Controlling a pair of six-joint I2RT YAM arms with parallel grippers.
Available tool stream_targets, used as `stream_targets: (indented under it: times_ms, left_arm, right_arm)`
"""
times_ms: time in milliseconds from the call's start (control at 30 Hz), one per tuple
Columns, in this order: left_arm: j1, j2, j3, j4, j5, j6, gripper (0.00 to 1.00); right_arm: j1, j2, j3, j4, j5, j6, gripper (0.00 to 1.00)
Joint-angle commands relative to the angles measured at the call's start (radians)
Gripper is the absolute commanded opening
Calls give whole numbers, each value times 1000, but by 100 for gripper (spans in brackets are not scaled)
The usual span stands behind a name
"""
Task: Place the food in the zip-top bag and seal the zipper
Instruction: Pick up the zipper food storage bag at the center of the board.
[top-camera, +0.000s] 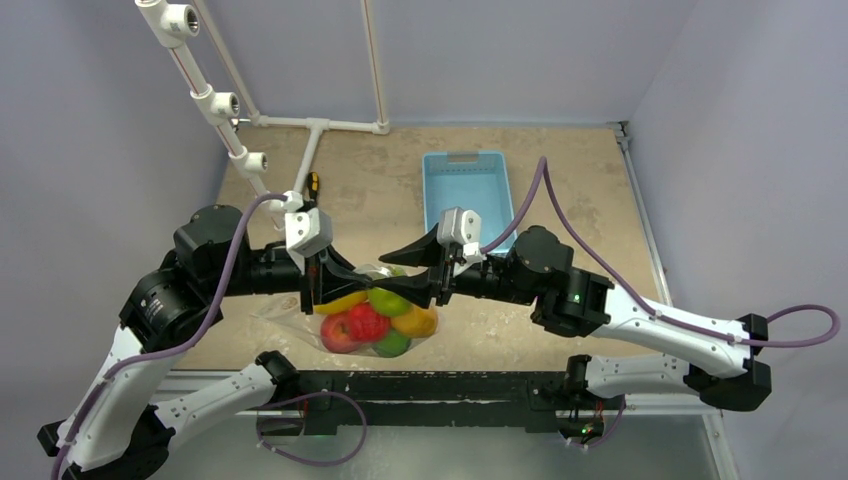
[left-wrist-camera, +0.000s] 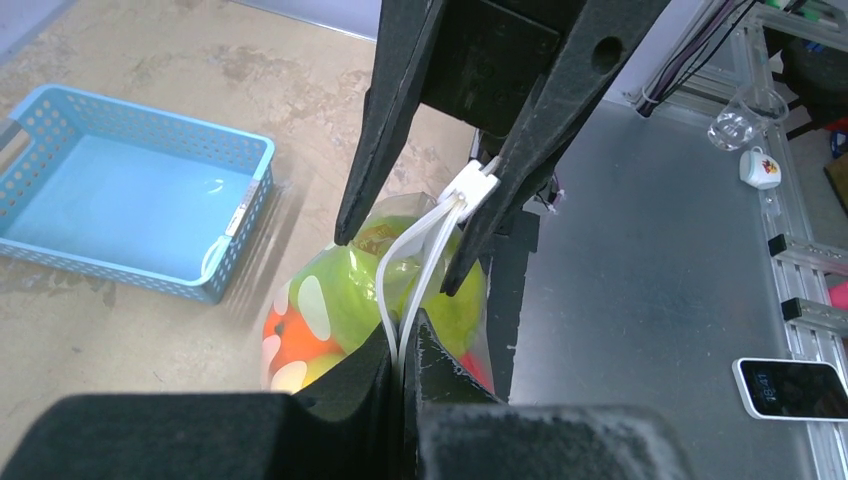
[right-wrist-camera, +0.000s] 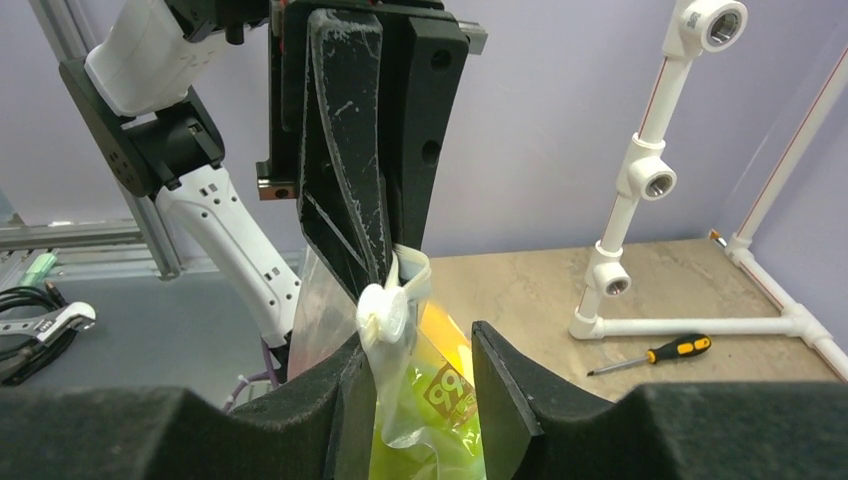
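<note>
The clear zip-top bag hangs between my two grippers, above the table's near edge. The food sits inside it: a red fruit, a green one, an orange one and a yellow banana shape. My left gripper is shut on the whitish zipper at one end of the mouth. My right gripper straddles the other end with its fingers apart. The white slider tab rests against one of its fingers.
An empty light-blue basket stands behind the bag. A white pipe frame runs along the back left, with a screwdriver beside it. A phone and a cup lie on the metal bench off the table.
</note>
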Motion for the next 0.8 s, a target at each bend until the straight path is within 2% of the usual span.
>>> stream_targets:
  times_ms: [0,167,333,433,500,767]
  left_arm:
    - [-4,-10,54,81,34,-19,0]
    - [-3,-14,54,85,34,-24,0]
    - [-3,-11,53,82,37,-26,0]
    - [-3,-9,51,83,41,-25,0]
    - [-4,-9,46,83,43,-23,0]
    - [-3,8,44,54,11,-16,0]
  right_arm:
    - [2,-11,-9,79,-8,-11,40]
    - [2,-14,-10,97,-9,-10,33]
    - [3,-14,-10,108,-9,-8,20]
    - [3,-14,-10,117,-11,-5,11]
    - [2,-17,-12,125,-14,-5,0]
    - [3,-24,-11,137,-27,-8,0]
